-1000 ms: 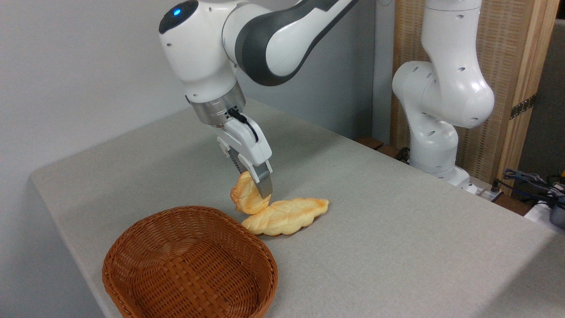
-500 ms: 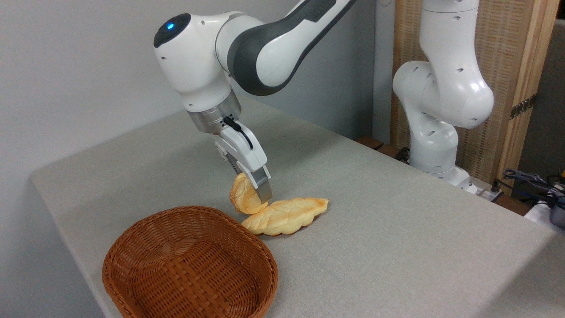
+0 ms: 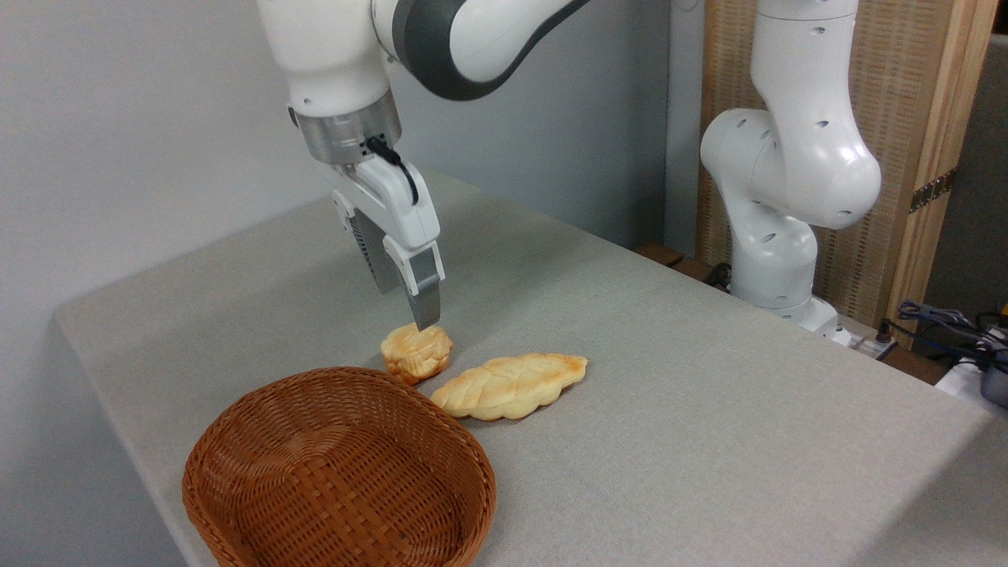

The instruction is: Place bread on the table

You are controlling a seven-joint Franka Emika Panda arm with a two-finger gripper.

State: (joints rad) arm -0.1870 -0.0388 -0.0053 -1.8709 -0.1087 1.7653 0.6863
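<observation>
- The bun (image 3: 416,351) lies on the table (image 3: 709,378), just behind the basket (image 3: 339,472) rim and just left of the loaf (image 3: 510,385); you can see a narrow gap between the two breads
- The gripper (image 3: 417,311) hangs right above the bun, tips close to its top; nothing is between the fingers; they stand wide open, as you can tell from this side view, where both fingers show
- Whether the tips touch the crust is too close to call
- The basket is empty; both breads are out on the cloth
- Judging by this, the placing looks done; what is left for you is to lift the arm clear without nudging the bun
</observation>
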